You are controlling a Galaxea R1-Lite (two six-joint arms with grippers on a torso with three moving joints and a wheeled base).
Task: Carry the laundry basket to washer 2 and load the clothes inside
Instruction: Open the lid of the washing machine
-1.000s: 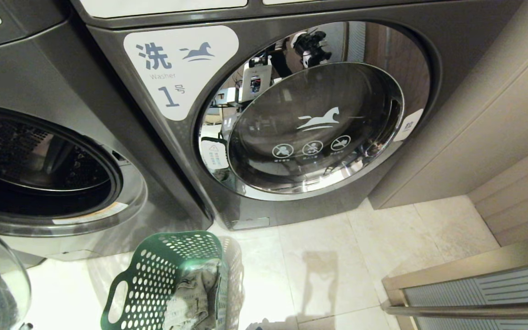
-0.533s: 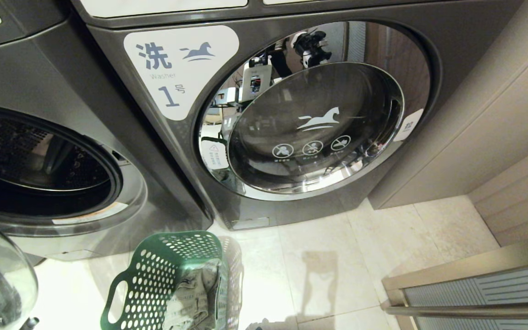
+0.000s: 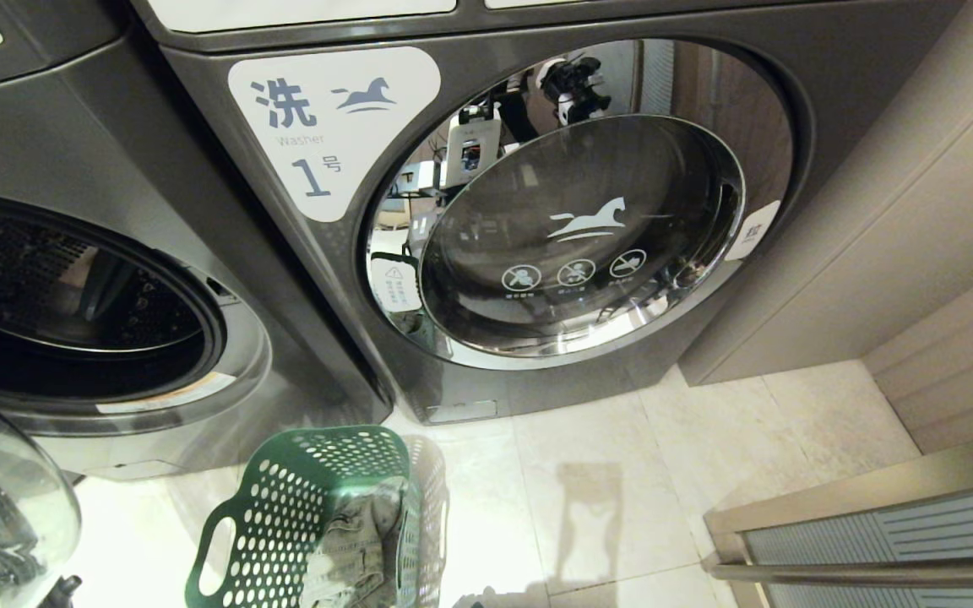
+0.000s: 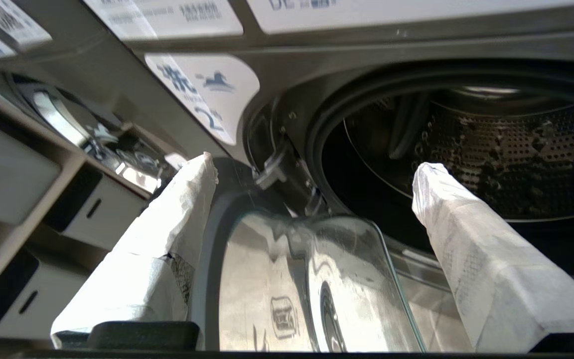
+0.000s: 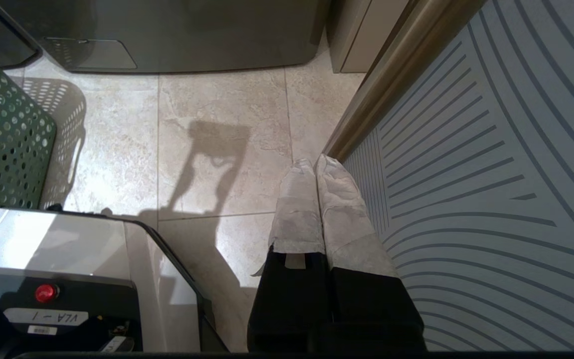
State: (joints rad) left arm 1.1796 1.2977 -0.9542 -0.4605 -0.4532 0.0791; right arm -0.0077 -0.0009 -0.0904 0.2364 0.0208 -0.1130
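Observation:
The green laundry basket (image 3: pixel 284 515) stands on the floor in front of the two machines, with the clothes (image 3: pixel 360 540) bundled against its right wall. Washer 2 (image 3: pixel 73 152) is at the left, its drum (image 4: pixel 491 159) open and its label (image 4: pixel 207 94) showing the 2. Its glass door (image 3: pixel 5 507) hangs swung out at the lower left. My left gripper (image 4: pixel 317 168) is open, its white-wrapped fingers (image 4: pixel 177 219) standing either side of the door's glass bulge (image 4: pixel 317 279), pointing at the drum mouth. My right gripper (image 5: pixel 315 162) is shut on nothing, well above the floor.
Washer 1 (image 3: pixel 537 211) fills the middle, door shut. A beige cabinet side (image 3: pixel 892 211) stands right of it. A panel with curved stripes and a metal rail (image 5: pixel 466 174) runs beside my right gripper. My own base (image 5: pixel 53 279) sits by the basket (image 5: pixel 3 129).
Washer 2's glass door has swung a little further into the lower left of the head view, and a dark bit of my left arm now shows below it. Basket and right arm are still.

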